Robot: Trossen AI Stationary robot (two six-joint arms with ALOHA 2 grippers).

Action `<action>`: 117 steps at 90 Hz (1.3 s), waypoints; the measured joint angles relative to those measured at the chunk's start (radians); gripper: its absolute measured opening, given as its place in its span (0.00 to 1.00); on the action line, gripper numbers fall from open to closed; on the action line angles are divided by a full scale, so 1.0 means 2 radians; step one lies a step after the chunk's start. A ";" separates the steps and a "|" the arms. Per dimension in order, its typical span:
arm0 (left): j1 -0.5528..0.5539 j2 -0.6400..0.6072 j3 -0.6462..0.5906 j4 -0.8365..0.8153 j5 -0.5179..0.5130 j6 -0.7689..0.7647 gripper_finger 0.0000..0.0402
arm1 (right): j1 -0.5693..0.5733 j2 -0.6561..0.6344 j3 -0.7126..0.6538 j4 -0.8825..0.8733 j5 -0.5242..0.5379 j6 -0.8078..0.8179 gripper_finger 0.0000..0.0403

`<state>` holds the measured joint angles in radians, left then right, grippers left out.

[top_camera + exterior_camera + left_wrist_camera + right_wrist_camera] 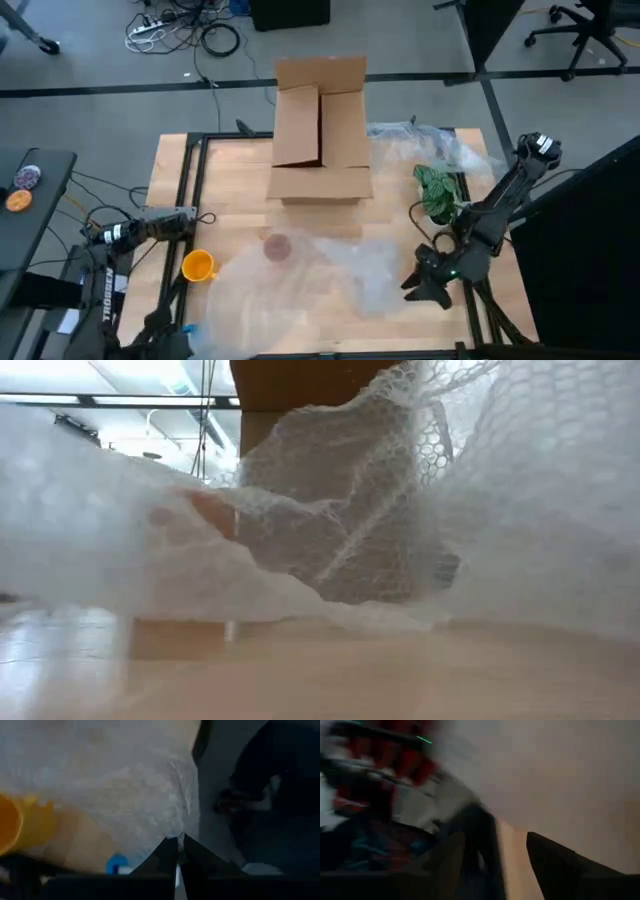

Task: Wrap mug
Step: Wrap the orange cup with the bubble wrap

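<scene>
from above, the mug (198, 265) stands upright at the left edge of the table (240, 190), just beside the near-left fringe of the clear plastic sheet (320, 275) spread across the front of the wood. my left claw (158, 322) is low at the near-left corner, close to the sheet's edge; my right claw (425, 285) hangs over the sheet's right end. a cardboard box (320, 130) stands open behind, a green bundle (436, 190) to its right, and a small pinkish round thing rests under the sheet's far edge.

from table height, crinkled bubbled film fills nearly everything; the box shows brown through it, and the mug is not visible.

through my left wrist, my fingers (165, 857) meet tip to tip, seemingly pinching the sheet's thin edge, though i cannot be sure film is between them. the mug (22, 825) glows orange off to one side, mouth towards me.

through my right wrist, my fingers (555, 860) stand apart, holding nothing.

i judge the mug rigid, glossy, slippery and breakable, and fairly light; it could tip if nudged. the rim wall or handle looks the safest hold.
</scene>
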<state>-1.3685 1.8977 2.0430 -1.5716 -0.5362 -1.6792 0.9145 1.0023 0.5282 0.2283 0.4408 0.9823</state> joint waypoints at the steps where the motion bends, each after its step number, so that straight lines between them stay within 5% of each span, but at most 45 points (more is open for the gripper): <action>1: 0.000 0.000 0.003 0.000 -0.005 0.001 0.00 | 0.000 0.001 0.001 0.010 0.000 -0.012 0.49; 19: 0.006 0.000 0.022 0.000 -0.061 0.039 0.00 | 0.009 0.054 0.032 0.259 -0.027 -0.260 0.49; 42: 0.031 0.000 0.020 0.000 -0.064 0.049 0.00 | -0.001 0.225 0.129 0.247 -0.009 -0.318 0.47; 71: 0.037 0.000 0.020 0.002 -0.045 0.039 0.00 | 0.017 0.377 0.263 0.006 -0.011 -0.173 0.43; 97: 0.037 0.006 0.003 0.013 -0.032 0.037 0.00 | -0.019 0.402 0.268 -0.264 0.163 -0.025 0.39; 117: 0.035 0.009 -0.010 0.051 0.037 0.002 0.00 | -0.076 0.373 0.268 -0.556 0.200 0.084 0.35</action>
<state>-1.2989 1.9160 2.0224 -1.4700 -0.4627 -1.6742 0.7627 1.7486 1.0641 -0.8839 0.8409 1.1493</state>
